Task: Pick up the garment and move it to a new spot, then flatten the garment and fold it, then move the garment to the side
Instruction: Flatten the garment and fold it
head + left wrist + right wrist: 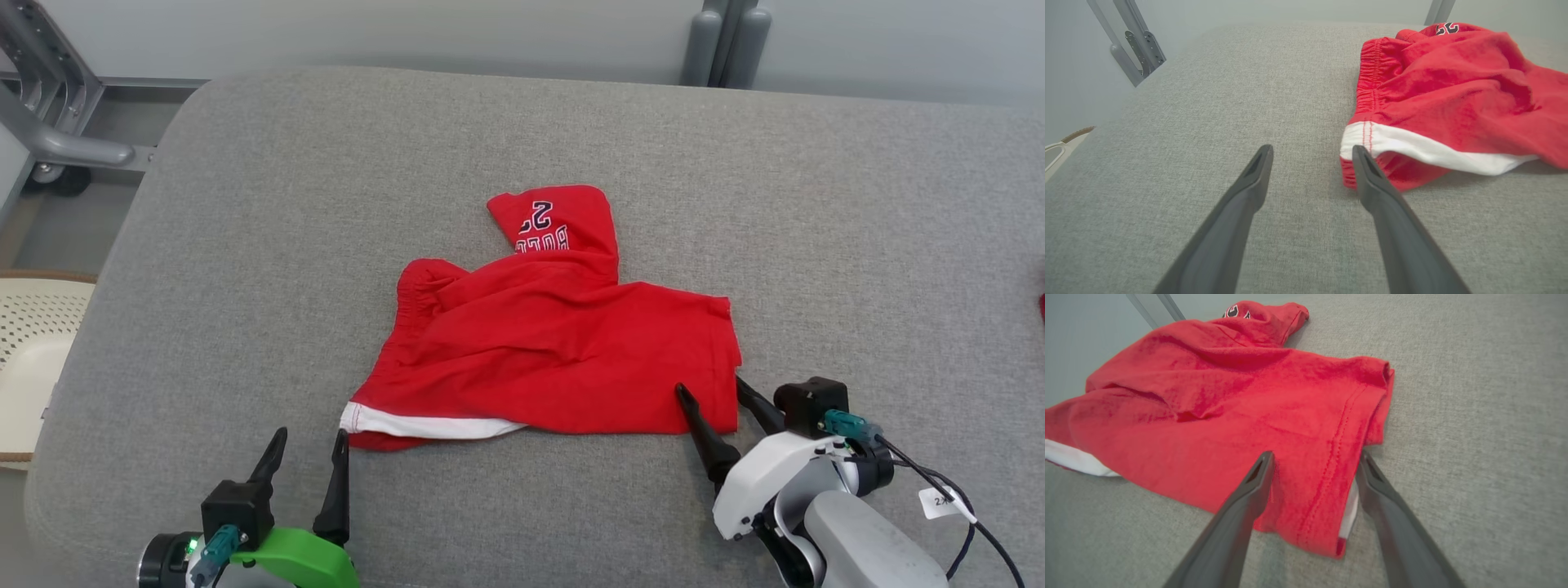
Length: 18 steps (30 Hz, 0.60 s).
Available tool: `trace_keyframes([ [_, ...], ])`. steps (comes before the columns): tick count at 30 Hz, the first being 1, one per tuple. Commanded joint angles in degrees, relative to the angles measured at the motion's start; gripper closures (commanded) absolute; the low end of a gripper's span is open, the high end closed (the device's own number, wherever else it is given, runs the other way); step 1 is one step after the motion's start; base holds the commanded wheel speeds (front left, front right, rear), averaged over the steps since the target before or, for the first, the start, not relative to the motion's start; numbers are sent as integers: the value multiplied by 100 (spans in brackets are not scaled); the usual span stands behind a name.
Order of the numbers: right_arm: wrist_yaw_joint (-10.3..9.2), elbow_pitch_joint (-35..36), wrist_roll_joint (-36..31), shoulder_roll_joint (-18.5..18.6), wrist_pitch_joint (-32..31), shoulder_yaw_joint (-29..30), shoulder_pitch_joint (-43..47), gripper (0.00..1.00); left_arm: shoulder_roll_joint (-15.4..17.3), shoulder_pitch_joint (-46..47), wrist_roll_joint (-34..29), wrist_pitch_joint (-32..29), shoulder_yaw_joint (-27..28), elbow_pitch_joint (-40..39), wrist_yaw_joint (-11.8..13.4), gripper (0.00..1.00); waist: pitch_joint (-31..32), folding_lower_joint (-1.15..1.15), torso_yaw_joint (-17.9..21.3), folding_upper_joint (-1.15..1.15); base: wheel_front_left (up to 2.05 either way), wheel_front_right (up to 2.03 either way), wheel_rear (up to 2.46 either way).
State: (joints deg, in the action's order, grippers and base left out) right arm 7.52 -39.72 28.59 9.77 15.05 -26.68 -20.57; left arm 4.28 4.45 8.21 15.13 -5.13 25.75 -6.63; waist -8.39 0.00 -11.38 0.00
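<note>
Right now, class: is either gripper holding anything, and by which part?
Nothing is held. The right gripper is open astride a hemmed corner of the red shorts; the left gripper is open beside their white-trimmed corner.

Red garment (pixel 555 359) — rumpled, white-trimmed, lying mid-surface, printed leg flipped toward far edge.

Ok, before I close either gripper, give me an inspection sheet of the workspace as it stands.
Surface: grey fabric table, flat.
Job's things: red garment, crumpled, white band at its near left corner, lettered part flipped up at the far side.
Clutter: red scrap at the head view's right edge, too cut off to identify.
Grippers: left gripper open, beside the white-banded corner; right gripper open, straddling the near right corner.
Cables: black cable at the right wrist, off the cloth.
Surroundings: metal frame and pale perforated basket to the left.
</note>
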Motion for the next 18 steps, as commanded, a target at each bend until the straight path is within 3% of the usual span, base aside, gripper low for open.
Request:
trace_keyframes([
  [1,-8,-21,19,31,14,-46,-89,0,-20,21,-28,-5,16,-24,-33,0,-7,0,3,0,0,0,0],
  [3,-8,-64,39,40,14,-104,-129,5,-51,52,-46,-5,-1,-28,-37,0,-14,0,1,0,0,0,0],
  [7,-8,-130,37,59,14,-199,-219,0,-77,70,-49,-5,-27,-39,-61,0,-15,0,-10,0,0,0,0],
  [18,-8,26,-83,18,14,-202,6,0,-115,-13,-29,-5,-17,-81,-84,0,-2,0,67,0,0,0,0],
])
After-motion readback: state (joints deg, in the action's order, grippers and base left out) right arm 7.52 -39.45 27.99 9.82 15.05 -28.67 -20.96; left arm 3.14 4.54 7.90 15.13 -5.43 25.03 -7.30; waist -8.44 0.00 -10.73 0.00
